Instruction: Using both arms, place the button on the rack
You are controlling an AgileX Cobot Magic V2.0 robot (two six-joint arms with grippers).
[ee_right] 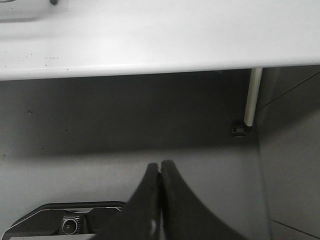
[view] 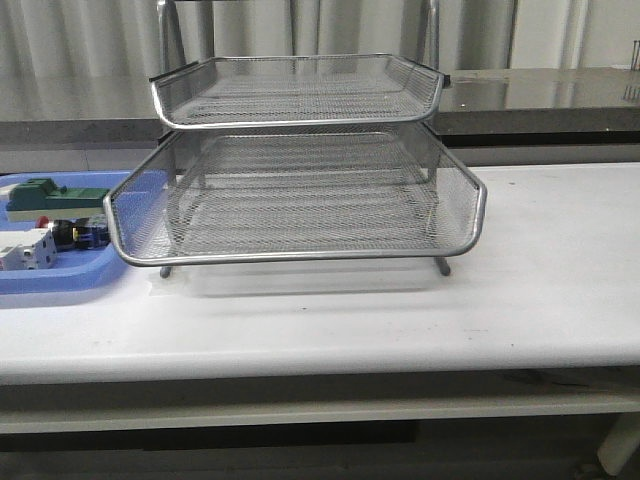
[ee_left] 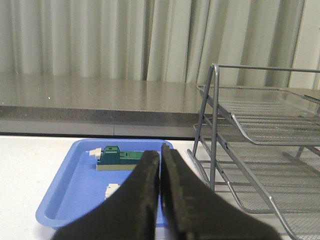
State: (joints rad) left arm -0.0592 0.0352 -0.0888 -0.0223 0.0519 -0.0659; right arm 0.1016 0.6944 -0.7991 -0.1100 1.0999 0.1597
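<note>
Though neither arm reaches into the front view, the white table (view: 560, 290) stretches across it with the rack (view: 300, 200) standing near its middle, silver mesh tiers stacked in a metal frame, the lower tier pulled out toward the near edge and wider-looking than the one above. To the rack's left, just beside it, lies a flat blue tray (view: 60, 280). Inside that tray a green-topped block (view: 45, 195) sits toward the back, a white block (view: 25, 250) sits at the front left, and between them, close to the white block, is a small dark thing with a touch of red and yellow, the button (view: 75, 234), in plain view but too small to read well.

From the left wrist, the left gripper (ee_left: 160, 150) hangs above the table with its black fingers pressed together, nothing between them, the blue tray and green-topped block beyond its tips. The right gripper (ee_right: 160, 167) is likewise closed on nothing, held off the table's near edge over grey floor, a white table leg (ee_right: 251, 97) nearby.
</note>
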